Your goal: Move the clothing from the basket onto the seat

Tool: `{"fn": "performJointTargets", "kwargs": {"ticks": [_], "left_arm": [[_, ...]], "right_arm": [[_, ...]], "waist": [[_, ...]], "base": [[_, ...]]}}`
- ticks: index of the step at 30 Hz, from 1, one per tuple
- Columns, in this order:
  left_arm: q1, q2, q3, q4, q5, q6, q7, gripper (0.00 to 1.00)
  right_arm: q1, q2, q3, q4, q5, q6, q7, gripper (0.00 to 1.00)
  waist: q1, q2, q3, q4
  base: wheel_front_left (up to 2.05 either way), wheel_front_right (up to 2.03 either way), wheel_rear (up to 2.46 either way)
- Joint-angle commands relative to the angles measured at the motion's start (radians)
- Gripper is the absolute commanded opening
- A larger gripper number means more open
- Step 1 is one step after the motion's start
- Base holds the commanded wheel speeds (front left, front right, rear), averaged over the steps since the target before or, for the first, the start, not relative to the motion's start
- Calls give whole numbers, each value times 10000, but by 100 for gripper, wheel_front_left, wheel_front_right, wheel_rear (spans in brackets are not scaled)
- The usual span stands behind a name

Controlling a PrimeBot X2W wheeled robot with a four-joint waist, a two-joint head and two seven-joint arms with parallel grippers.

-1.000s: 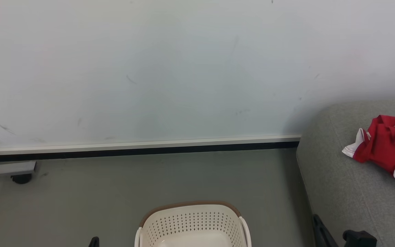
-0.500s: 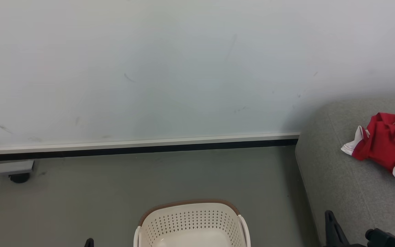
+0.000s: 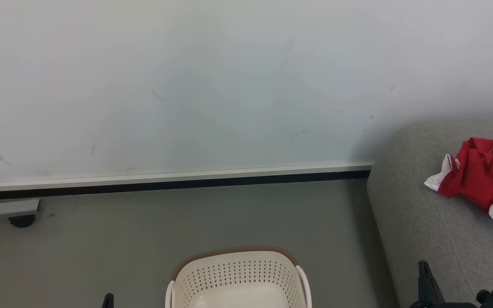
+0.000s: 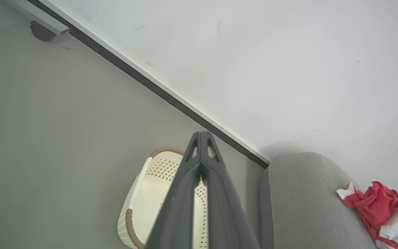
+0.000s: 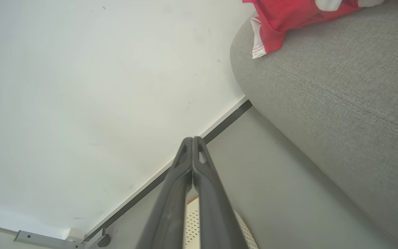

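Note:
The red and white clothing (image 3: pixel 479 175) lies bunched on the grey seat (image 3: pixel 417 218) at the right, also seen as clothing (image 4: pixel 378 207) and clothing (image 5: pixel 285 15). The cream basket (image 3: pixel 238 273) with a brown rim stands on the floor at the bottom centre; the part of its inside that shows is bare plastic. My left gripper (image 4: pixel 201 133) is shut with nothing in it, to the left of the basket (image 4: pixel 140 197). My right gripper (image 5: pixel 192 138) is shut too, holding nothing, beside the seat (image 5: pixel 340 90). In the head view the left gripper (image 3: pixel 108 299) and right gripper (image 3: pixel 423 267) peek up from the bottom edge.
A pale wall (image 3: pixel 229 85) with a white and black skirting (image 3: pixel 178 182) runs behind the basket. A metal frame foot with a castor (image 3: pixel 19 219) sits at the far left. Grey floor (image 3: pixel 144 235) lies between the wall and the basket.
The head camera has tilted a little, so the whole picture has slid up. My right gripper has drifted to the right along the seat's front. The clothing and basket stay put.

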Motion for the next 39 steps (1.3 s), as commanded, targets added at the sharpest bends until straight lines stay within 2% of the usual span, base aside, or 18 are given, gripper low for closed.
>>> {"fn": "performJointTargets", "kwargs": {"ticks": [1, 39], "left_arm": [[-285, 14, 75, -132, -295, -50, 75, 0], [-610, -177, 666, -115, -4538, -672, 1385, 0]], "right_arm": [[-6, 11, -80, -209, 342, 1, 48, 0], [382, 196, -973, -1243, 4907, 2, 1077, 0]], "waist": [[0, 0, 7, -5], [-1, 0, 237, -166]], "base": [[0, 0, 0], [0, 0, 0]]}}
